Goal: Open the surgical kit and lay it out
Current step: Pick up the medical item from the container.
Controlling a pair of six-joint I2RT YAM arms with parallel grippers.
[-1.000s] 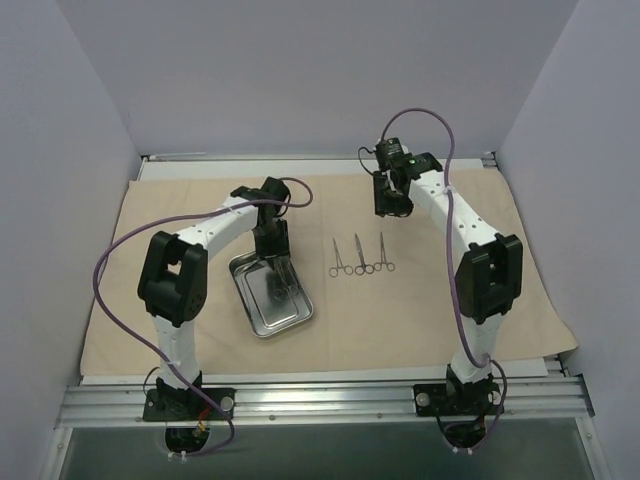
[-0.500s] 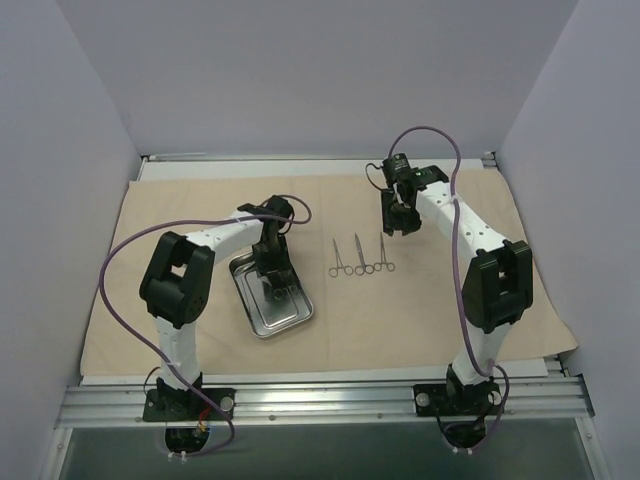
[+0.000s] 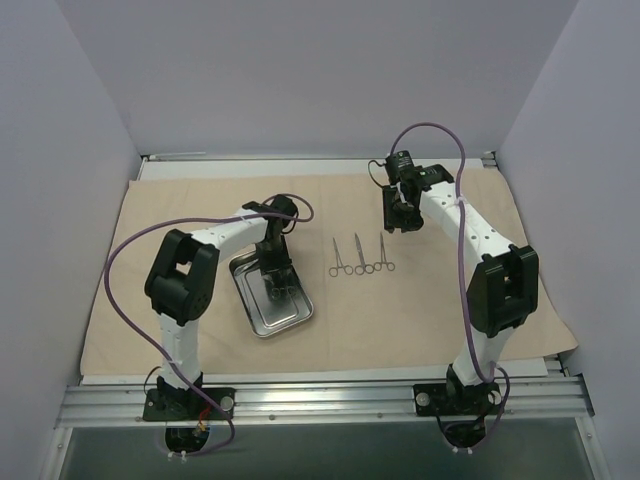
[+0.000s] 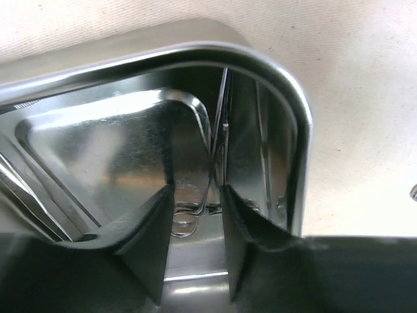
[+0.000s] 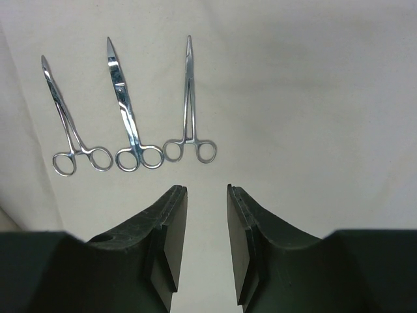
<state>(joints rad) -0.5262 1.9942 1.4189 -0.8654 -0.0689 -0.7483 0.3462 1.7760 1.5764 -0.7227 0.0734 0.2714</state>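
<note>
The beige cloth wrap [image 3: 430, 300] lies spread flat over the table. On its left part sits the steel tray [image 3: 262, 316], with a rounded rim [image 4: 294, 111]. My left gripper [image 3: 276, 274] reaches down into the tray. It is open [image 4: 195, 192], its fingers on either side of the thin shanks of a forceps [image 4: 219, 147] lying against the tray wall. Two forceps [image 3: 360, 256] with scissors between them lie side by side on the cloth, tips pointing away. My right gripper [image 3: 396, 214] hovers just beyond them, open [image 5: 206, 192] and with nothing between its pads; the nearest forceps [image 5: 189, 111] lies ahead of it.
A metal rail [image 3: 320, 400] carrying both arm bases runs along the near edge. Pale walls close in the left, right and back sides. Purple cables [image 3: 112, 270] loop off both arms. The cloth's right edge [image 3: 560, 330] ends close to the wall.
My left gripper has moved nearer and lower into the tray, over the forceps there. The right arm has shifted slightly right and nearer, its jaws narrowing a little.
</note>
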